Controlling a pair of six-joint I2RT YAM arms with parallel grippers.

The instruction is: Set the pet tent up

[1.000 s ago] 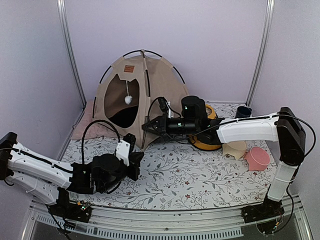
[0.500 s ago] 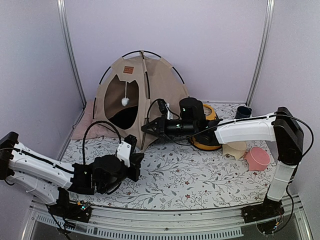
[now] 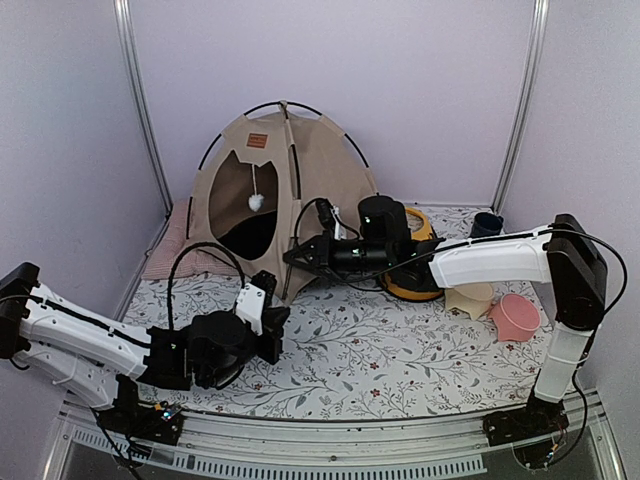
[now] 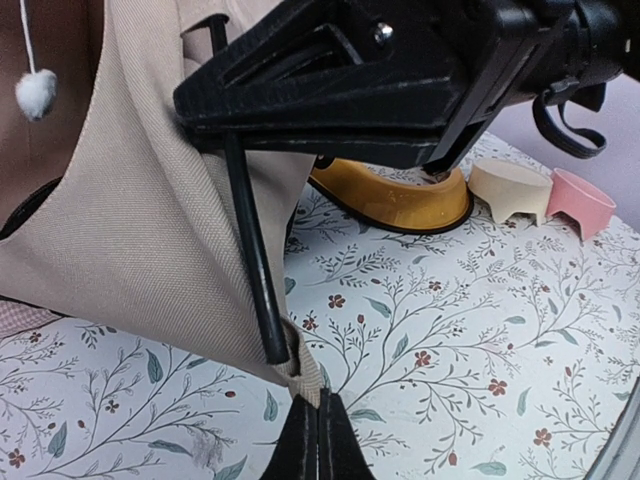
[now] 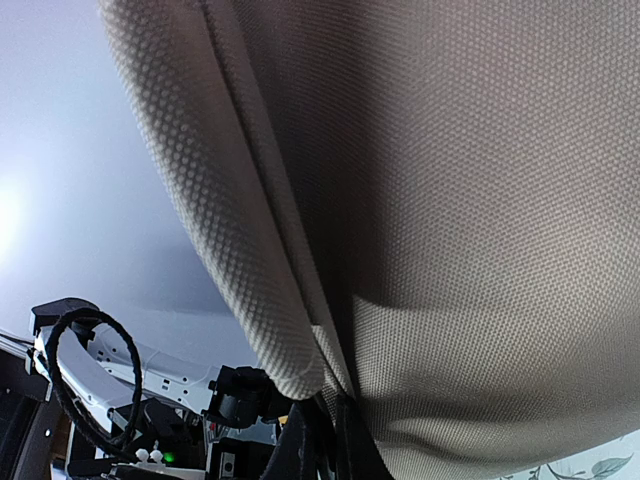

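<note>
With the pet tent (image 3: pixel 290 165) standing back-left on the floral tabletop (image 3: pixel 400 350), the right gripper (image 3: pixel 292 256) clamps its front pole (image 4: pixel 250 260) (left gripper (image 4: pixel 316 432) clenched at the corner tab (image 4: pixel 308 375)), so the next move likely means seating that pole end.

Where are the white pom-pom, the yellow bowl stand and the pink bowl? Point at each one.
white pom-pom (image 4: pixel 36 92), left wrist view, middle of the ball.
yellow bowl stand (image 4: pixel 400 204), left wrist view, its yellow surface.
pink bowl (image 3: pixel 515 316), top external view, its outer side.
</note>
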